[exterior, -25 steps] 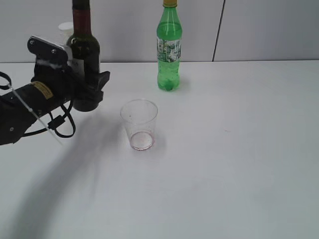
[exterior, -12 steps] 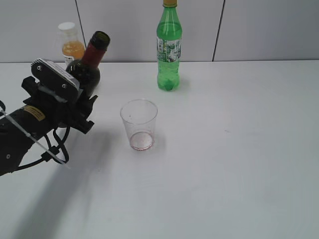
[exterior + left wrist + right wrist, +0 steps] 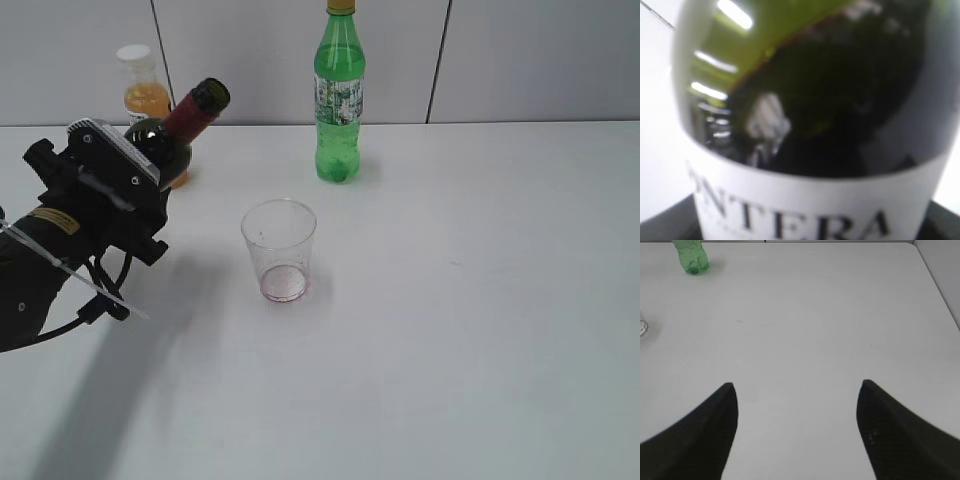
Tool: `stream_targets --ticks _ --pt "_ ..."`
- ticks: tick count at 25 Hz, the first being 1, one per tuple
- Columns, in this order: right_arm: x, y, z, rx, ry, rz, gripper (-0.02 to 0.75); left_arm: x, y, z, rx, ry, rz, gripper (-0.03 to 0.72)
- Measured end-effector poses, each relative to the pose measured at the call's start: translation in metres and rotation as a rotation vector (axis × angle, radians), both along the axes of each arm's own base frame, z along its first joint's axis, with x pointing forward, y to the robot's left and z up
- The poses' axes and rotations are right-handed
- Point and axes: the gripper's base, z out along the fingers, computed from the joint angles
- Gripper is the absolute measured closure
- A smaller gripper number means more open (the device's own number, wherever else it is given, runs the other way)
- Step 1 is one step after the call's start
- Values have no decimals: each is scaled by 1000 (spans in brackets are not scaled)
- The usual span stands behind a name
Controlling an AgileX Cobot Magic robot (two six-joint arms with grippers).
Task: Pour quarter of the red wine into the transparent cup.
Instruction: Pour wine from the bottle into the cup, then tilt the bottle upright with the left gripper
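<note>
So over on the far left, the left end effector (image 3: 150,195) is clamped around the belly of the wine bottle (image 3: 170,138). The big change: a second ago that bottle stood straight up, and now it's off the surface (image 3: 480,300) and tipped hard, neck and open mouth pointing up and to the right toward the cup. The left wrist view is just wall-to-wall dark glass and white label, and you can see the red wine (image 3: 840,100) slanting inside, so the tilt is real. The orange juice bottle (image 3: 145,85) has come into sight behind it now that the wine has moved aside.

Next along, the transparent cup (image 3: 279,249) sits upright near the middle, only a reddish trace at the bottom, nothing going in yet. The bottle mouth is well to its left, not over the rim, so I'd say the arm needs to carry it across before tipping further.

Behind the cup and a little right, the green bottle (image 3: 340,95) stands untouched.

Right end effector (image 3: 797,430) hangs with its jaws spread wide over bare surface, holding nothing.
</note>
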Motion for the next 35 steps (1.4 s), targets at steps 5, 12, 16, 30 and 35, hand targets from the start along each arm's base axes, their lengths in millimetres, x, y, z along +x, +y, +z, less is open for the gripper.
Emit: stream_targets --ticks 5,12,16,30,35 --pt "0 0 0 0 0 0 145 0 0 0 152 -8 -30 137" --pt "0 0 0 0 0 0 145 0 1 0 267 -12 -49 137" --pt "0 0 0 0 0 0 145 5 3 -6 339 -2 -50 137" --pt "0 0 0 0 0 0 145 9 3 -8 485 -6 -78 137" --pt "0 0 0 0 0 0 145 9 3 -8 513 -8 -85 137"
